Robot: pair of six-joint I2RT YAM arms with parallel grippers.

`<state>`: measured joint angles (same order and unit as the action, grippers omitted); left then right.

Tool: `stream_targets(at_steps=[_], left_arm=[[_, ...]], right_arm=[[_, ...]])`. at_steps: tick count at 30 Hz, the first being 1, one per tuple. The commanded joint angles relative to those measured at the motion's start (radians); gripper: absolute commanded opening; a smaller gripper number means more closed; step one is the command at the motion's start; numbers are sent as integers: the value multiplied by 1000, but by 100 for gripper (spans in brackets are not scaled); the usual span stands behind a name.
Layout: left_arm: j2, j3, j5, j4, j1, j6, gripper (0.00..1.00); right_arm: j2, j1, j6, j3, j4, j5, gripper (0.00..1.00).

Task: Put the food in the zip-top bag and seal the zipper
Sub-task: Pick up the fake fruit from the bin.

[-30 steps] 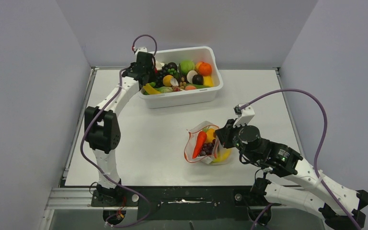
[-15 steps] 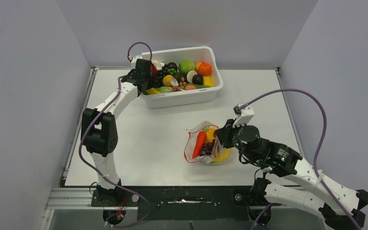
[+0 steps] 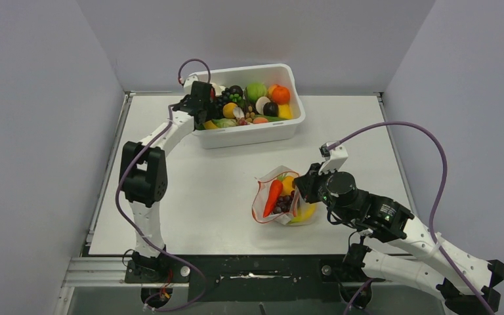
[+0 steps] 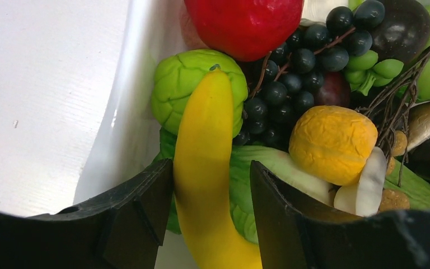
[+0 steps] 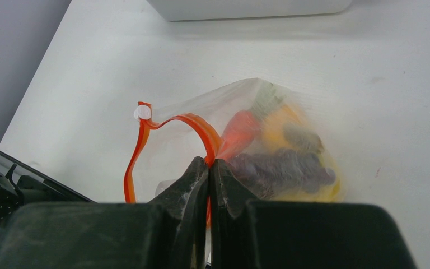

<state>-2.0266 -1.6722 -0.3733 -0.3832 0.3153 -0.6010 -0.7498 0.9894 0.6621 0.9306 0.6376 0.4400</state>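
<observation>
The zip-top bag (image 3: 267,178) lies open on the table and holds food: a red-orange piece (image 3: 273,195), dark grapes (image 5: 283,168) and yellow produce (image 3: 305,213). My right gripper (image 5: 209,162) is shut on the orange-red zipper (image 5: 190,120) at the bag's mouth, and the strip loops away to the left. My left gripper (image 4: 211,168) is down in the left end of the white tub (image 3: 249,136). Its jaws are open on either side of a yellow banana (image 4: 204,129). The left finger (image 4: 145,196) touches the banana and the right finger (image 4: 274,202) stands off it.
The tub at the back holds several more toy foods: a red fruit (image 4: 243,25), a green leafy ball (image 4: 173,89), black grapes (image 4: 291,84), a yellow lemon (image 4: 330,143). The tub's white wall (image 4: 123,123) is just left of my left finger. Grey walls enclose the table.
The left arm has shifted a little to the right and lower into the tub's left end, and its jaws have widened slightly. The right arm and the bag have not moved.
</observation>
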Motion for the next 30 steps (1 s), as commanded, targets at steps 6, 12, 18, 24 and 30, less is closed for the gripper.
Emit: stream_targets(at_steps=[6,12,18,24,30], left_arm=[[-19,-25,-2,43,-7,28,28],[55,-1,12,61,-5,101,18],[173,72,20,127,-7,155,18],[244,116,30,190,-8,205,18],[319,152,57,208,-7,222,18]], right_arm=[[-24,5,-16,39,-84,13,0],[-42,4,-13,47,-90,7,0],[-41,3,3,53,-131,-12,0],[-56,6,16,52,-162,-65,0],[-77,6,28,57,-210,-119,0]])
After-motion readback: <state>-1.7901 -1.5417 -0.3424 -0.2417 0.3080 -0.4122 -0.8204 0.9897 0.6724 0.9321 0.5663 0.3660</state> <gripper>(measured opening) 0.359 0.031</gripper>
